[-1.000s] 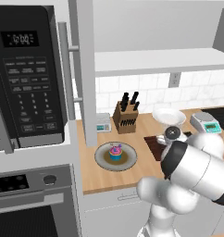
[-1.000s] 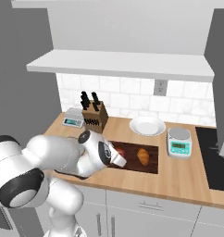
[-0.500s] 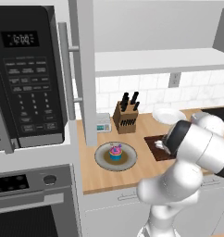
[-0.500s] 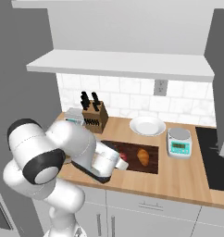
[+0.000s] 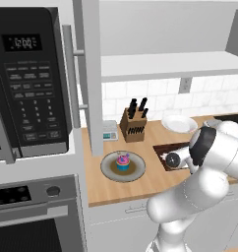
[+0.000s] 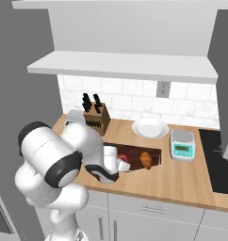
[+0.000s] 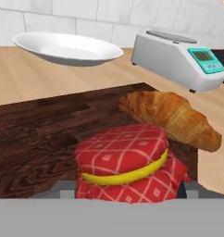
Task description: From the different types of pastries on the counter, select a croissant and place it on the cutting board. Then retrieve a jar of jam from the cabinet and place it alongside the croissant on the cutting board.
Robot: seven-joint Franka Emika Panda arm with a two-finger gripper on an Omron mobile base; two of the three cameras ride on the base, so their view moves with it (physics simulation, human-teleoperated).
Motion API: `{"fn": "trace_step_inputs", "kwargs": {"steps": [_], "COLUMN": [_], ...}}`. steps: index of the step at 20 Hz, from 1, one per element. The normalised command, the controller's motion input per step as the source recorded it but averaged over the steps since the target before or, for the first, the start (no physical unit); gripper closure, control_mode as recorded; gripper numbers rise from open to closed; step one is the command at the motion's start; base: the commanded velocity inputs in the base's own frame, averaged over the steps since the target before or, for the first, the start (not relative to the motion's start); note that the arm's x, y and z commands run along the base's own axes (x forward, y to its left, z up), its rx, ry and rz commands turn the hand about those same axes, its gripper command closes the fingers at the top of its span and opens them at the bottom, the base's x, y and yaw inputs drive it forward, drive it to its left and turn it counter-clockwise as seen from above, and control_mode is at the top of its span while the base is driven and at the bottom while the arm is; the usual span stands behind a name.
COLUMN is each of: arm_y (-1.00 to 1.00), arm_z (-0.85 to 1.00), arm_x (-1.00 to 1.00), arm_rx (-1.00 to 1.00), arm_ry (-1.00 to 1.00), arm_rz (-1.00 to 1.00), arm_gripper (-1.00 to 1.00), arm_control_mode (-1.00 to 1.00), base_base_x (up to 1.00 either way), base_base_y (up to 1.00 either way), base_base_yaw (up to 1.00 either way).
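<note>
My gripper pinches the jar of jam just over the cutting board, the croissant beside it. Last step: lower it flat beside the pastry and release.

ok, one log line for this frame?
croissant: on cutting board | jar of jam: at jaws, over board beside croissant | grip: unclear

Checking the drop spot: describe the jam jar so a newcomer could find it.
Find the dark cutting board on the counter. Beside the croissant sits the jam jar: red checked cloth lid with a yellow band.
</note>
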Motion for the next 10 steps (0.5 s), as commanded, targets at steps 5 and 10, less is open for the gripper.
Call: {"fn": "trace_step_inputs", "kwargs": {"steps": [5,10], "arm_y": [0.03,0.02], "arm_z": [-0.68,-0.83], "arm_x": [0.01,0.02], "arm_rx": [-0.05,-0.07], "arm_ry": [0.00,0.00], "arm_rz": [0.04,0.04], "arm_gripper": [-1.00,-1.00], "arm_control_mode": [-1.00,-1.00], "base_base_x": [0.00,0.00], "base_base_y": [0.00,0.00], "base_base_yaw": [0.00,0.00]}}
